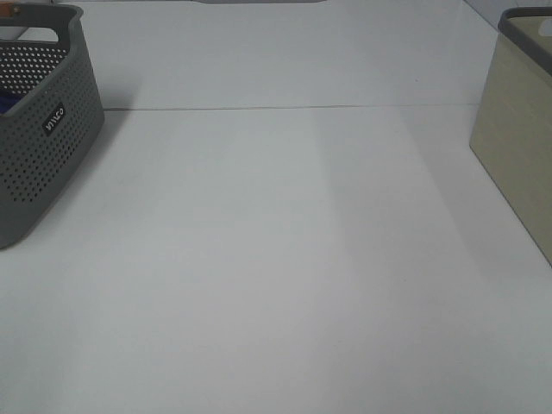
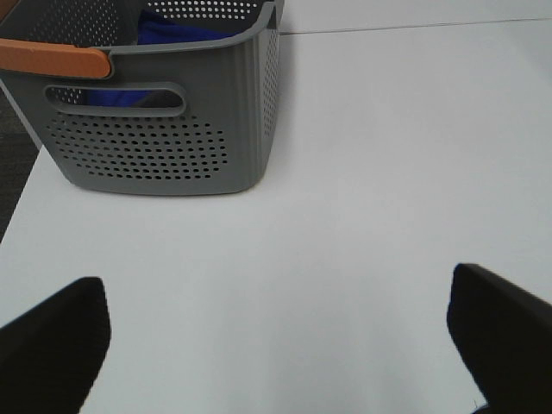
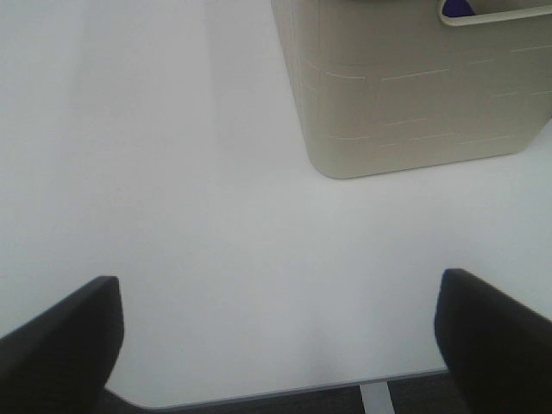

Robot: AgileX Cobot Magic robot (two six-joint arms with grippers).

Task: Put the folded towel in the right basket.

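The right basket (image 1: 522, 138) is beige with a dark rim and stands at the table's right edge; it also shows in the right wrist view (image 3: 414, 86). A bit of blue-purple shows through its handle slot (image 3: 457, 7). A blue cloth (image 2: 177, 30) lies inside the grey perforated left basket (image 2: 164, 147), which stands at the far left in the exterior view (image 1: 39, 129). My left gripper (image 2: 276, 345) is open and empty, short of the grey basket. My right gripper (image 3: 276, 345) is open and empty, short of the beige basket. Neither arm shows in the exterior view.
The white table (image 1: 276, 259) lies between the two baskets, with a thin seam line (image 1: 302, 107) across it. The grey basket has an orange handle (image 2: 52, 59). The table's near edge (image 3: 259, 395) shows below my right gripper.
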